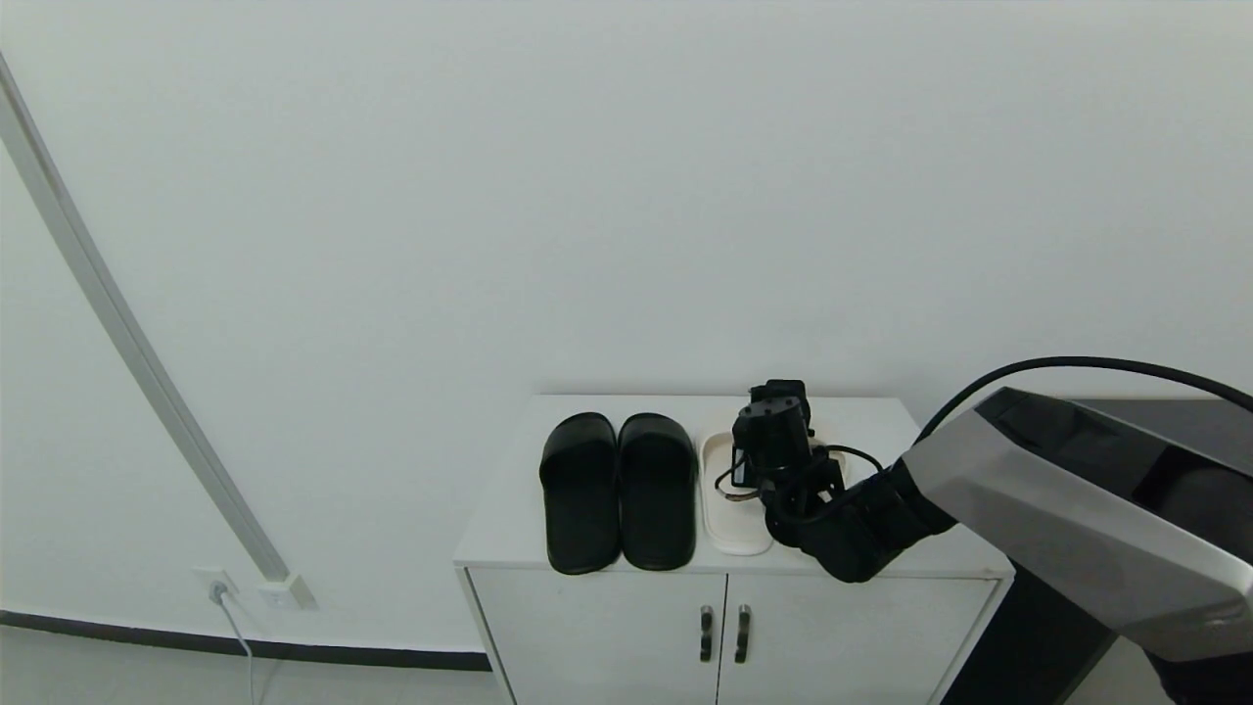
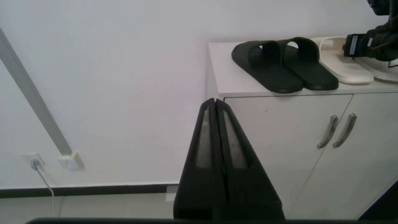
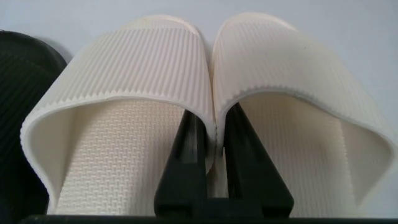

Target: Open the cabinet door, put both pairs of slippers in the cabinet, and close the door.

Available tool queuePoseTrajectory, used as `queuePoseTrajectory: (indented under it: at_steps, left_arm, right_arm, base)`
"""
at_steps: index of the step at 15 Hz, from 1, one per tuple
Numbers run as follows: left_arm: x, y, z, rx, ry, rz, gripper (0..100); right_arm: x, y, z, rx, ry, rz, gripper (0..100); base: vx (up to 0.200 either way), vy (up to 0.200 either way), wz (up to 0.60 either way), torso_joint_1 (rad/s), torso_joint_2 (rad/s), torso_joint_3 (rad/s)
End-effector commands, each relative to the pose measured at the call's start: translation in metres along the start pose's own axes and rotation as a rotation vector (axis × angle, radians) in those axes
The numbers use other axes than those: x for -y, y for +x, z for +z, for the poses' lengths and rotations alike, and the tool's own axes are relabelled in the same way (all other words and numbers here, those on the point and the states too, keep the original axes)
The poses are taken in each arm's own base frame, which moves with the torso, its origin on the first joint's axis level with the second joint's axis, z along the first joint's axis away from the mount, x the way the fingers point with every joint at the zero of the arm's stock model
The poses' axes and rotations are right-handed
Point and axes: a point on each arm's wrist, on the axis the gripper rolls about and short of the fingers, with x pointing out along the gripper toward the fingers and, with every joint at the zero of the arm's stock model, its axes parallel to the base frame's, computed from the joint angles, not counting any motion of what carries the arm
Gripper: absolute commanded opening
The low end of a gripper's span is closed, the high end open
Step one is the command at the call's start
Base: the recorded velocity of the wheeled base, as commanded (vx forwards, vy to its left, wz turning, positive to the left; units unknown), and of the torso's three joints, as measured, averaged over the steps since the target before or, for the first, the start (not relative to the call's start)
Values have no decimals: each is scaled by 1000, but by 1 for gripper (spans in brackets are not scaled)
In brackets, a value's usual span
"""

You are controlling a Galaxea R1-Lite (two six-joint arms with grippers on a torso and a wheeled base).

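While atop cabinet [image 1: 509, 529], slippers [image 3: 124, 74] in tool [image 3: 213, 117].

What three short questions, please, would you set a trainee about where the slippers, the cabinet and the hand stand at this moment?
1. Fill the gap: on the cabinet top, the black slippers lie to the robot's ___ of the white slippers.
2. True or false: both doors of the cabinet are shut.
3. Pick one: the right hand is closed on
A. the black slippers
B. the adjoining straps of the white slippers, one finger inside each slipper
C. nothing

Key: 1 left; 2 true; 3 B.
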Motion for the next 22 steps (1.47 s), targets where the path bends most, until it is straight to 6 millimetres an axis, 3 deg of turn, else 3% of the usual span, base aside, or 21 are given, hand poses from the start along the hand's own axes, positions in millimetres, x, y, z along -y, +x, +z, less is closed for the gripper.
queuePoseTrajectory:
  at_steps: [1,3,7,13,16,22]
  left_arm:
    - [0,0,0,0,0,0,0]
    - [0,0,0,0,0,0,0]
    - [0,0,0,0,0,0,0]
    - [0,0,0,0,0,0,0]
    - [0,0,0,0,-2,0,0]
    - [0,0,-1,-2,3,0,0]
  right_arm:
    - [2,-12,18,24,11,12,0]
    - [9,-34,34,29,15,60,0]
    - [35,-101,54,98,-70,246,0]
    - [85,-193,56,105,-170,668,0]
    - [99,-215,54,78,-189,826,0]
    - [102,-219,48,26,-208,872,0]
  base:
    - [0,0,0,0,0,0]
    - [0,0,0,0,0,0]
    - [0,0,0,0,0,0]
    - [0,0,0,0,0,0]
    - [0,0,0,0,0,0]
    - [0,0,0,0,0,0]
